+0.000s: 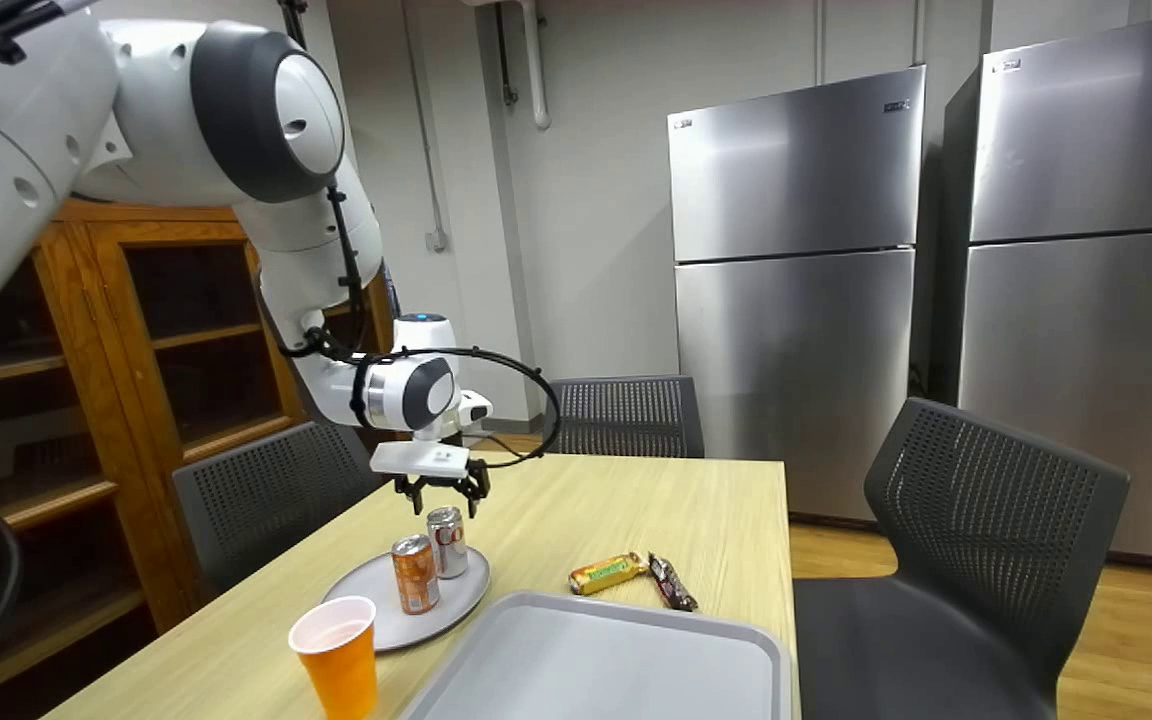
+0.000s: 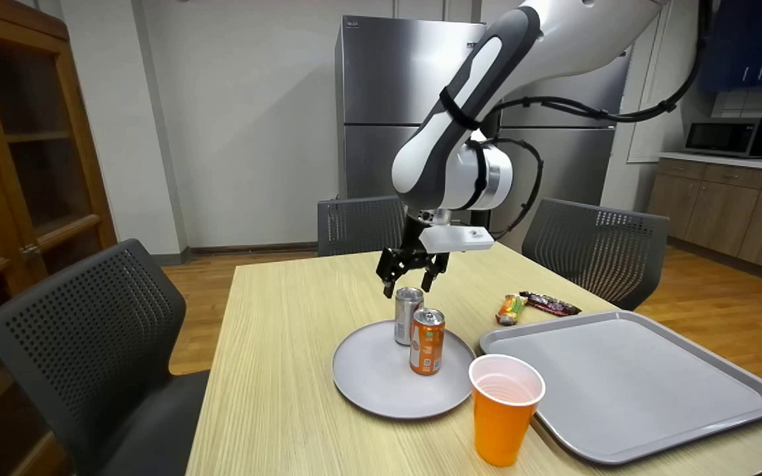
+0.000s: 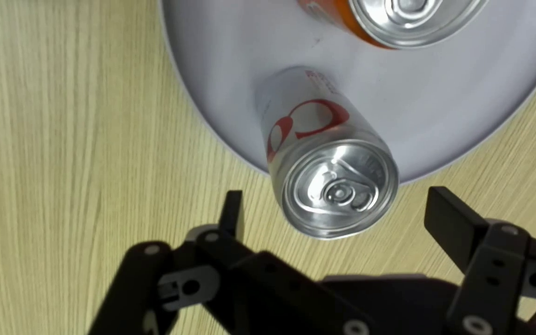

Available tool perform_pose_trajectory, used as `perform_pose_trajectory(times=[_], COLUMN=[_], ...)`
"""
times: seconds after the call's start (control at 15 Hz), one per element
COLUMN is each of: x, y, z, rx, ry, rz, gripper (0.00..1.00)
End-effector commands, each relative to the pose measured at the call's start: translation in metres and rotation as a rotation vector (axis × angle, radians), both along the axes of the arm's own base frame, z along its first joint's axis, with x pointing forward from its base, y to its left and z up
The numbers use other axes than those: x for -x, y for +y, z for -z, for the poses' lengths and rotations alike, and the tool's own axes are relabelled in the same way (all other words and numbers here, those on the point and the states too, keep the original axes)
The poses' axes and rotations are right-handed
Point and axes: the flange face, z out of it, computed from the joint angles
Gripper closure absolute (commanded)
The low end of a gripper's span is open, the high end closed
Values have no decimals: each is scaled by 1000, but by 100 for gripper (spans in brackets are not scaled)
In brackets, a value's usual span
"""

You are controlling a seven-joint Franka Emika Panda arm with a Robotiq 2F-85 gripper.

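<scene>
My gripper (image 1: 445,500) is open and empty. In both exterior views it hangs just above a silver can (image 1: 450,545) with red lettering. In the wrist view the fingers (image 3: 335,207) stand apart on either side of the can's lid (image 3: 340,188), with a gap on both sides and no contact seen. The silver can stands upright on a round grey plate (image 2: 371,380), near its edge. An orange can (image 2: 427,344) stands upright beside it on the same plate. In the wrist view the orange can (image 3: 410,23) is cut off at the top edge.
An orange cup (image 2: 505,423) with white inside stands beside the plate. A grey tray (image 2: 619,383) lies next to it. A yellow wrapped bar (image 1: 606,573) and a dark wrapped bar (image 1: 672,582) lie behind the tray. Chairs (image 1: 986,530) surround the wooden table (image 2: 268,370).
</scene>
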Motion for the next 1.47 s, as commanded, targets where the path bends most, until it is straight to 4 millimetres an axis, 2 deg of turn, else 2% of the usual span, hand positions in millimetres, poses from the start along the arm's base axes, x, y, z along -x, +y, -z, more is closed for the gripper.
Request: perform_pose_trajectory(times=[0.0,1.0,1.07,1.13,1.4], x=[-4,-1,-1,-1,-1], y=[6,9,9,9,9], z=[1,16,16,16,17], rx=[23,68,66,65,67], ry=[10,17,16,16,17], rz=[-14,-48,-49,-49,-48], gripper=[0,0,25,26,58])
